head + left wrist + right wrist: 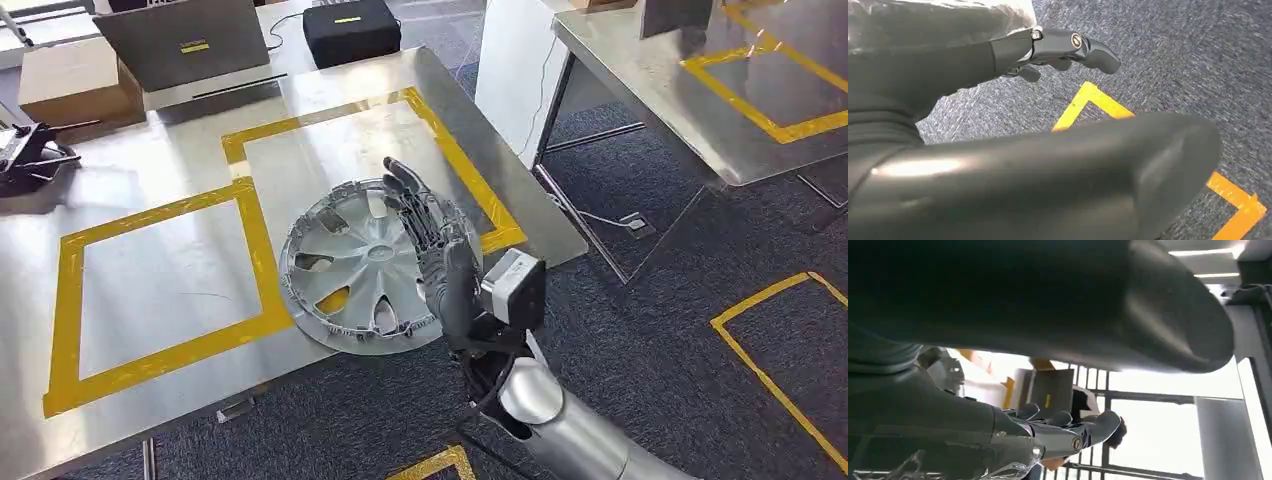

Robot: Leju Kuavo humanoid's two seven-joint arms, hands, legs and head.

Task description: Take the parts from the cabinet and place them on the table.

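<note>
A silver hubcap [350, 265] lies flat on the metal table [150, 270], near its front edge and across a line of yellow tape. My right hand [430, 245] stands at the hubcap's right rim with straight, spread fingers and holds nothing. The right wrist view shows its thumb [1048, 300] and fingers [1073, 432] apart with nothing between them. In the left wrist view my left hand [1048, 150] hangs over the carpet, its fingers [1073, 47] loose and empty.
Yellow tape marks two squares on the table. A grey laptop [180, 40], a black box [350, 28] and a cardboard box [75, 80] sit at the back, a black tool [25, 155] at far left. A second metal table [700, 90] stands right.
</note>
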